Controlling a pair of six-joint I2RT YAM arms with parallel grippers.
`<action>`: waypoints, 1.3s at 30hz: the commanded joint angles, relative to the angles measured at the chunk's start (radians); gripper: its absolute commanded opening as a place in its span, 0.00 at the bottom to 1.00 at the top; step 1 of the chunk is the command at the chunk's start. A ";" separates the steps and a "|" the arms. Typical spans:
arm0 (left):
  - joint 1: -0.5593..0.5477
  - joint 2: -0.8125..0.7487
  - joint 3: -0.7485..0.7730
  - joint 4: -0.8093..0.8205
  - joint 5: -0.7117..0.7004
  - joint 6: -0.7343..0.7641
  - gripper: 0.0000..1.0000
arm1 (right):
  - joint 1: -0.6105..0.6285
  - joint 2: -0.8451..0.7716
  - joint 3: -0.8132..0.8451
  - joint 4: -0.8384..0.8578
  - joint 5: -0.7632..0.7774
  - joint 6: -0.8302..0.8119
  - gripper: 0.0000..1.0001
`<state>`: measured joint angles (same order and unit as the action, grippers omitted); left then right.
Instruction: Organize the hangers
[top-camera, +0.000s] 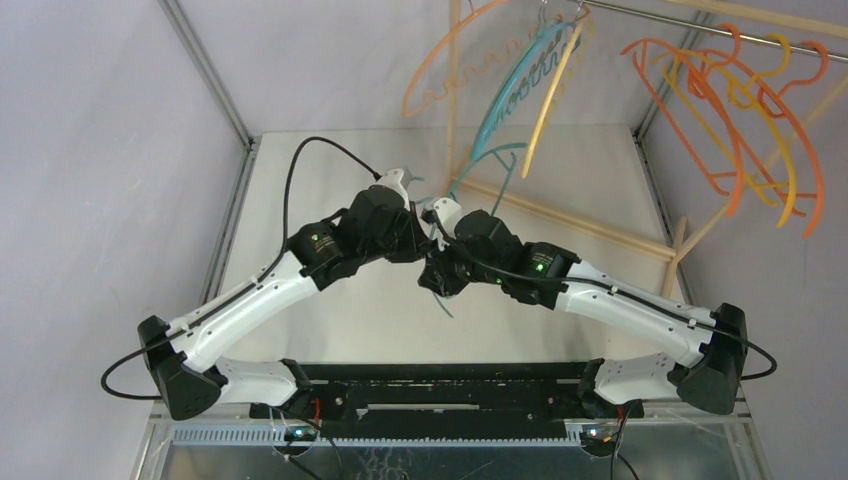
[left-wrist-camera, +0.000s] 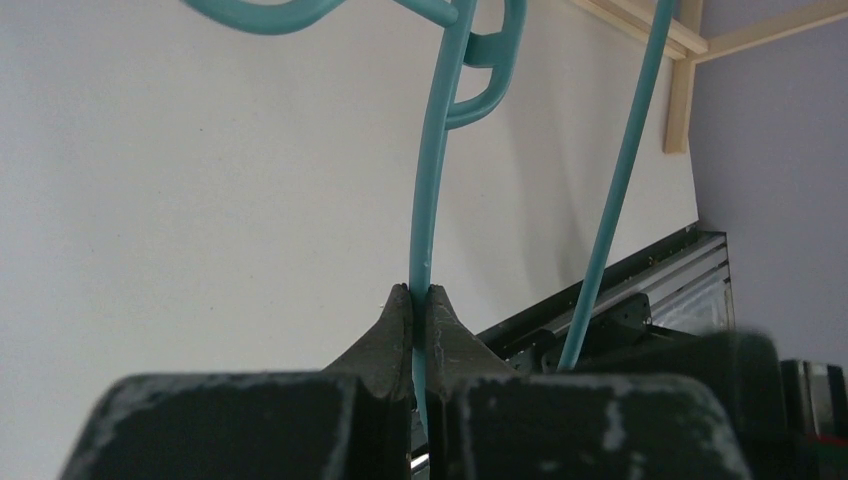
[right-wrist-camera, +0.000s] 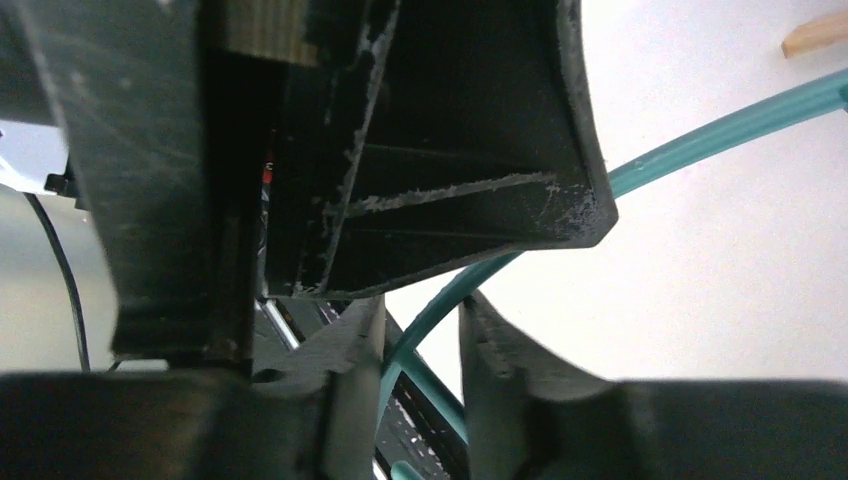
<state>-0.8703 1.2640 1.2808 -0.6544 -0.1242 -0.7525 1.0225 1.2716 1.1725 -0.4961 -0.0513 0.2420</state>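
White table, lilac walls, wooden rack poles.

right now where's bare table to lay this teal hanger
Free: white tabletop back left, between left arm and metal frame post; also the near patch between that arm, right arm and black base rail. Crowded: centre, where left gripper pinches the thin teal plastic hanger and right gripper straddles it; back right by pale wooden rack poles.

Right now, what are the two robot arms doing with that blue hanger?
They are both at the blue hanger. The left gripper is clamped on one thin bar of it. The right gripper has its jaws apart around another bar, not squeezing yet. More hangers hang on the rail behind.
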 joint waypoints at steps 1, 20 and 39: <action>-0.004 -0.049 0.048 0.064 0.024 -0.014 0.00 | -0.007 -0.011 -0.001 0.006 -0.043 0.006 0.25; -0.003 -0.360 -0.294 0.165 0.071 0.011 0.36 | -0.081 -0.262 -0.190 -0.090 -0.106 0.118 0.08; -0.003 -0.248 -0.285 0.181 0.081 -0.003 0.30 | -0.215 -0.770 -0.303 -0.427 0.035 0.307 0.09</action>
<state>-0.8722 0.9718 0.9424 -0.5289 -0.0662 -0.7605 0.8566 0.5381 0.8143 -0.9001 -0.0429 0.5144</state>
